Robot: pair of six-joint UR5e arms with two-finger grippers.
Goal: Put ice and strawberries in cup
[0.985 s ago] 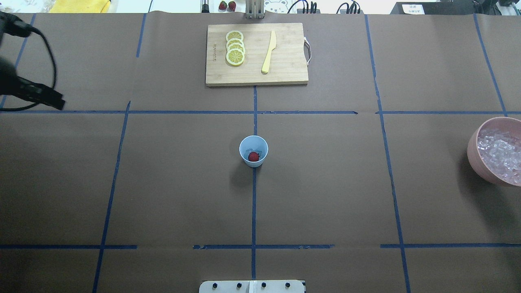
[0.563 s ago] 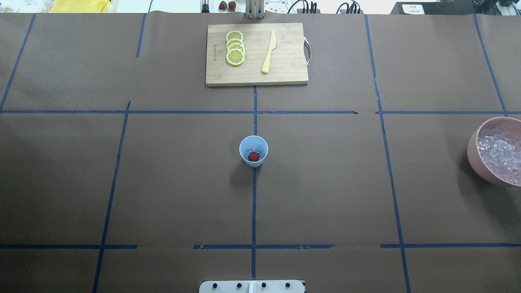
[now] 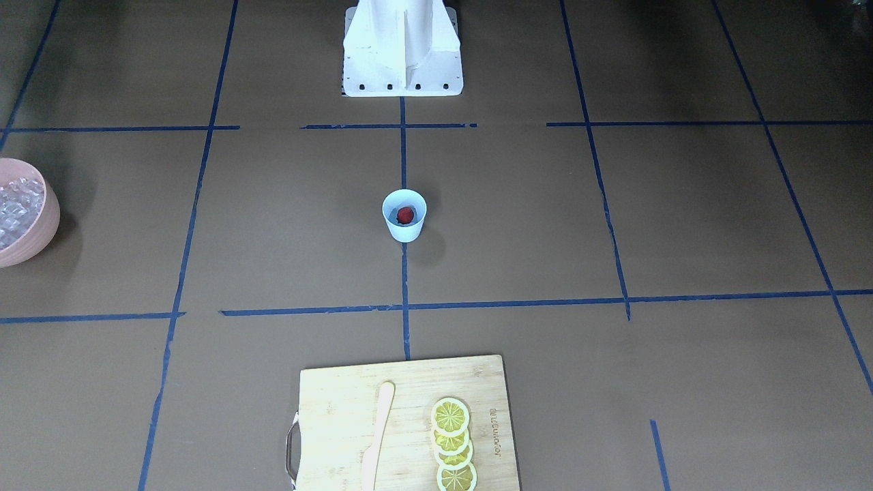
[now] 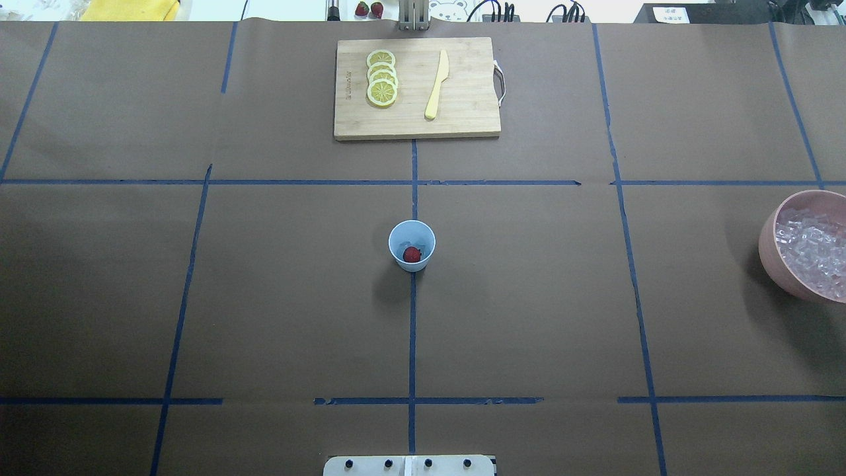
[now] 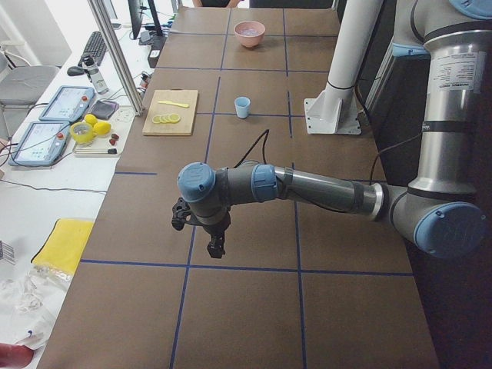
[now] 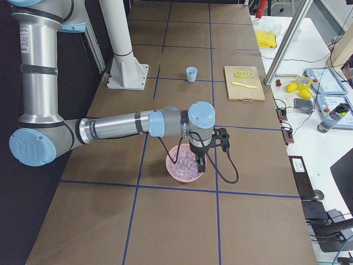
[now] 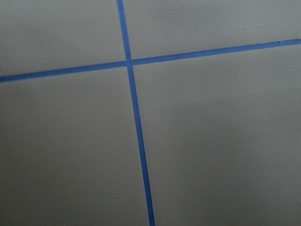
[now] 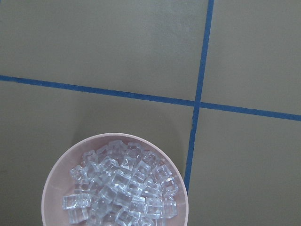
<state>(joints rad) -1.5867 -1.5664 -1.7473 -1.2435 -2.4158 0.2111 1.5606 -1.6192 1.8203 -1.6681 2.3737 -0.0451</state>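
Observation:
The light-blue cup [image 4: 405,233] stands at the table's middle, also in the front-facing view [image 3: 404,233]. One dark-red strawberry [image 4: 412,254] lies inside it [image 3: 405,215]. The ice [image 4: 809,251] fills a pink bowl [image 4: 767,248] at the table's right edge; the right wrist view looks down on the ice [image 8: 120,188]. My right gripper [image 6: 201,163] hangs just above the bowl [image 6: 174,171]. My left gripper [image 5: 216,247] hangs over bare table far to my left. Both show only in the side views, so I cannot tell whether they are open or shut.
A wooden cutting board [image 4: 462,92] lies at the far middle with lemon slices [image 4: 382,86] and a yellow knife [image 4: 436,86]. Two more strawberries [image 4: 369,9] lie beyond the table's far edge. The robot's white base [image 3: 402,54] stands at the near edge.
My left arm, at the overhead view's left edge one second ago, has moved out of that view. The cup, strawberry and bowl have not moved.

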